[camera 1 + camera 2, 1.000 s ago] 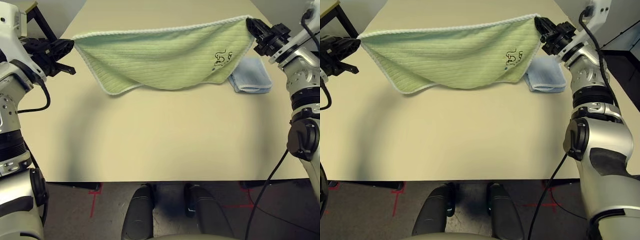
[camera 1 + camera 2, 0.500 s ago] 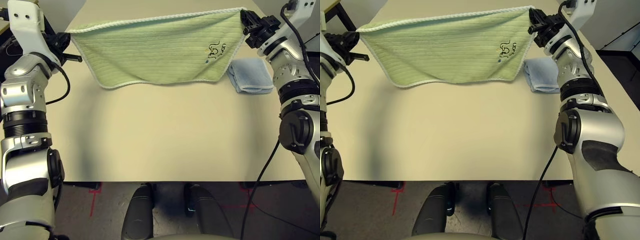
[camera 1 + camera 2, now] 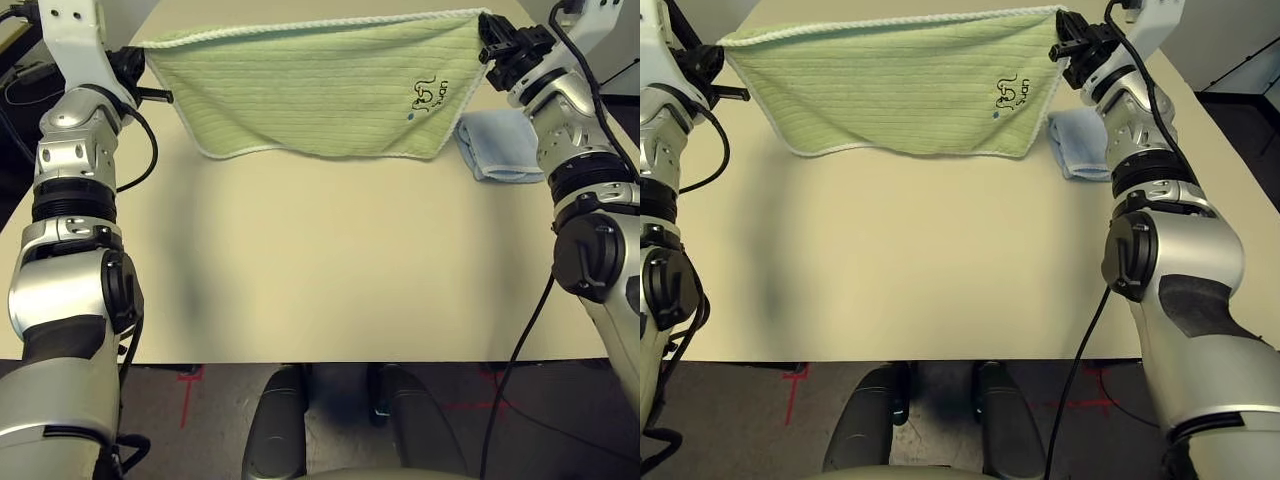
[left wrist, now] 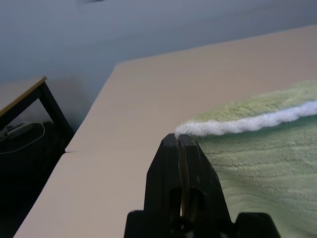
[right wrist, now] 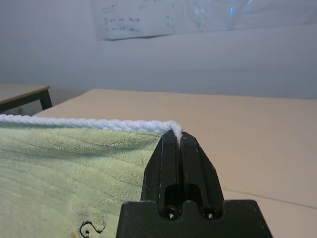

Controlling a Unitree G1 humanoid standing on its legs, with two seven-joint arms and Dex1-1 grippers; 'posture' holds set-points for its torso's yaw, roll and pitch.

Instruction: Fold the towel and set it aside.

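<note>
Towel [image 3: 320, 90] held taut above the table [image 3: 330, 260] | left gripper [image 4: 181, 144] and right gripper [image 5: 177, 136] fingers clamped on its upper corners | fold apparently not yet laid down; setting aside near pale blue towel [image 3: 500, 145] remains

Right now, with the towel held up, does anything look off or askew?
Nothing stands out. The left gripper and right gripper each pinch a top corner of the towel, whose top edge runs nearly level and taut; its lower hem hangs slightly uneven. The pale blue folded towel lies undisturbed on the table.
</note>
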